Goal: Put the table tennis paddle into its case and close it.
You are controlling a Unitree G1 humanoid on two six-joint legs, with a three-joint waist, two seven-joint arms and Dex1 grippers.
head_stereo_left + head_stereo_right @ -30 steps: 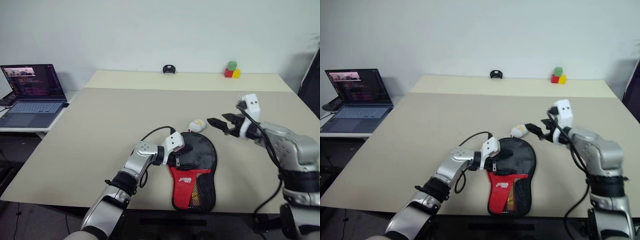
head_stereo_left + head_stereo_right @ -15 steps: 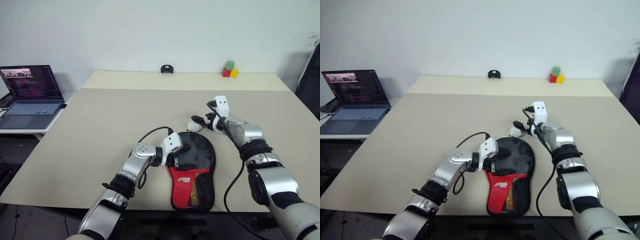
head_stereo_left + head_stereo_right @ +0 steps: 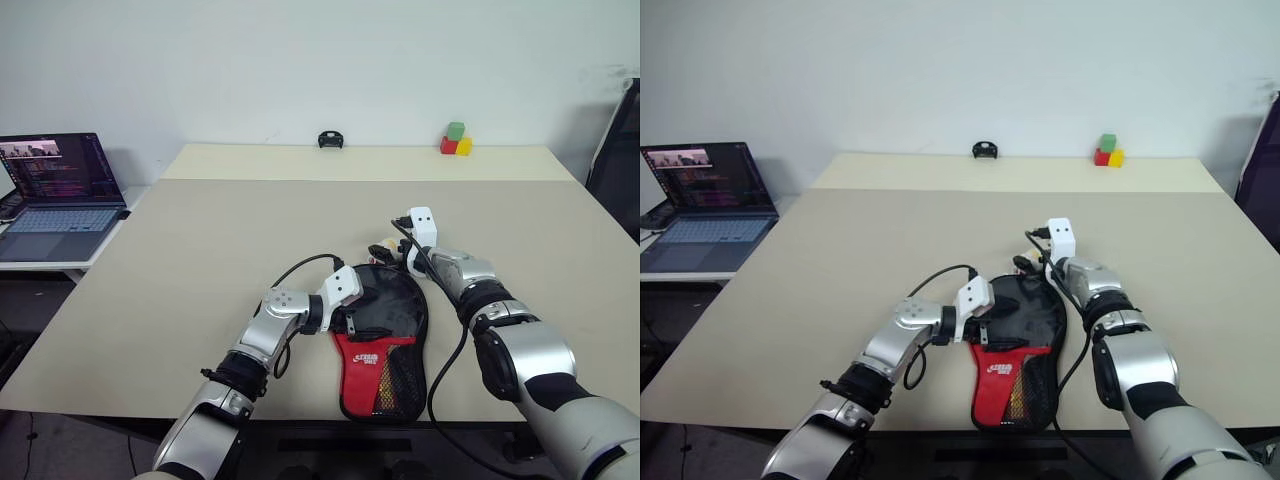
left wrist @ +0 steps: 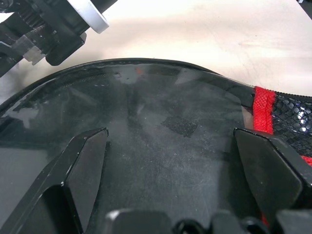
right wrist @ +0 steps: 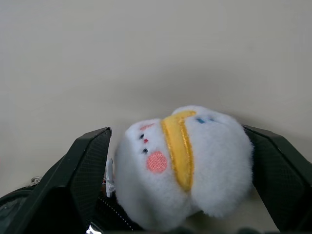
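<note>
Black-topped, red-bottomed case lying flat near the front edge of the counter, round end away from the robot, mesh pocket toward it. Table tennis paddle hard to separate from the pouch in the head views; judged from the left wrist view, a glossy black round face sitting right under that pincer, presumably the bat already lying on or inside the open pouch, though which of the two cannot be told. Left pincer spread wide, fingers straddling the black surface from the case's left edge without clamping it, probably there to pin the pouch down against sliding. Right pincer likewise wide open at the far rim of the case, one finger on each side of a small white plush charm with a yellow band, not squeezed onto it. Charm apparently tied to the zipper by a short cord, hence a likely handle for dragging the zip round. Closing judged not yet done. Laptop off on a side table to the left, coloured blocks and a small black object well apart at the far edge.
</note>
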